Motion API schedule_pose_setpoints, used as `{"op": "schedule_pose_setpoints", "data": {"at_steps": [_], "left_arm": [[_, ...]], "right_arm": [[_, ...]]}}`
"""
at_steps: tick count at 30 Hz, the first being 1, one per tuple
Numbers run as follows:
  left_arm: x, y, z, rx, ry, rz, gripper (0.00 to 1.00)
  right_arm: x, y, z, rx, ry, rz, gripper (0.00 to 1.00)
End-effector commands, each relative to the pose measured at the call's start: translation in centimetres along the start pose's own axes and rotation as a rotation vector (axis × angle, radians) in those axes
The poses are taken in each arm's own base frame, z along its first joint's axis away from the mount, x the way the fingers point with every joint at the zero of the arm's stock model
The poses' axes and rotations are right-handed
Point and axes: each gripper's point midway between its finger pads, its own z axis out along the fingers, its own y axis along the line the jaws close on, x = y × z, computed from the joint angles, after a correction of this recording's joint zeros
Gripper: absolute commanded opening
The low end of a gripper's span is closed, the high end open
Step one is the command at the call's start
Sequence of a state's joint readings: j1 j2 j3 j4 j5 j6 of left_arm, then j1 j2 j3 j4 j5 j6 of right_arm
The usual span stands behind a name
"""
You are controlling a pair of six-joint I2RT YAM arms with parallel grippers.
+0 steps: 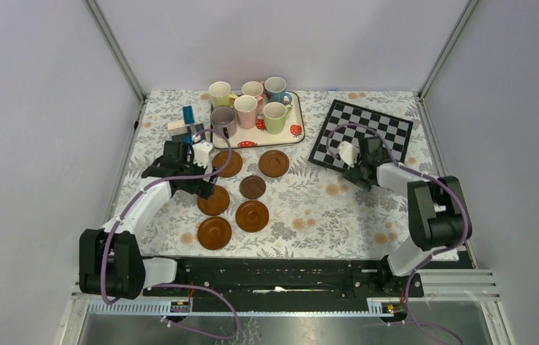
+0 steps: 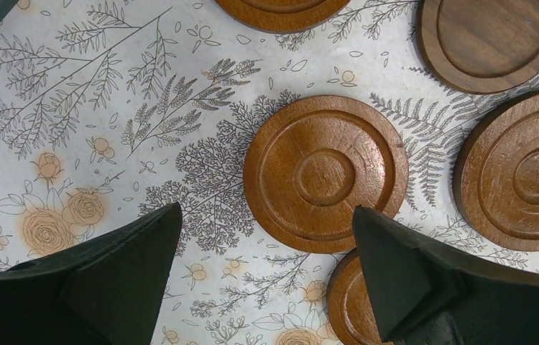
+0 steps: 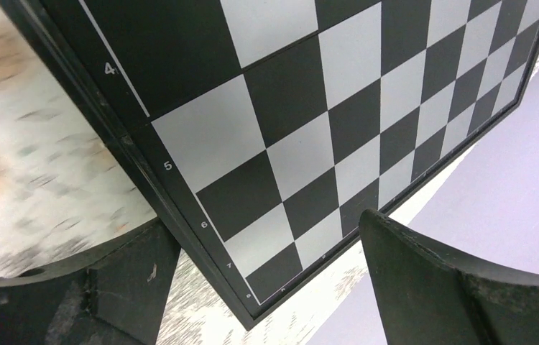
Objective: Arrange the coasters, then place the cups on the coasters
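Six brown coasters lie on the flowered cloth in the top view: two at the back (image 1: 228, 163) (image 1: 274, 163), a smaller dark coaster (image 1: 253, 187), and three nearer ones (image 1: 213, 201) (image 1: 251, 215) (image 1: 214, 233). Six cups stand on the strawberry tray (image 1: 295, 133): yellow-green (image 1: 219, 93), pale pink (image 1: 252, 90), blue (image 1: 276, 88), mauve (image 1: 223, 121), pink (image 1: 246, 110), green (image 1: 275, 116). My left gripper (image 1: 196, 187) (image 2: 266, 215) hangs open above the cloth, just short of one coaster (image 2: 322, 172), with nothing in it. My right gripper (image 1: 358, 172) (image 3: 270, 230) is open over the chessboard's corner.
The black-and-white chessboard (image 1: 364, 133) (image 3: 310, 108) lies at the back right. A small white and blue object (image 1: 184, 123) sits left of the tray. Metal frame posts and grey walls close in the table's sides and back.
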State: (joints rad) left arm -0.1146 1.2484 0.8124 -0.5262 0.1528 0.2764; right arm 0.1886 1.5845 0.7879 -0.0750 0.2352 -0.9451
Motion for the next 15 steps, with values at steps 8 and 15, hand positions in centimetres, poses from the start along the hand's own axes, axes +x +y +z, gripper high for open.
{"op": "schedule_pose_setpoints", "data": {"at_steps": [8, 15], "left_arm": [[-0.9, -0.4, 0.9, 0.039, -0.021, 0.028, 0.99], [-0.3, -1.7, 0.6, 0.126, 0.004, 0.075, 0.99]], "right_arm": [[-3.2, -13.1, 5.2, 0.229, -0.079, 0.027, 0.98], [-4.8, -12.6, 2.6, 0.114, -0.149, 0.082, 0.98]]}}
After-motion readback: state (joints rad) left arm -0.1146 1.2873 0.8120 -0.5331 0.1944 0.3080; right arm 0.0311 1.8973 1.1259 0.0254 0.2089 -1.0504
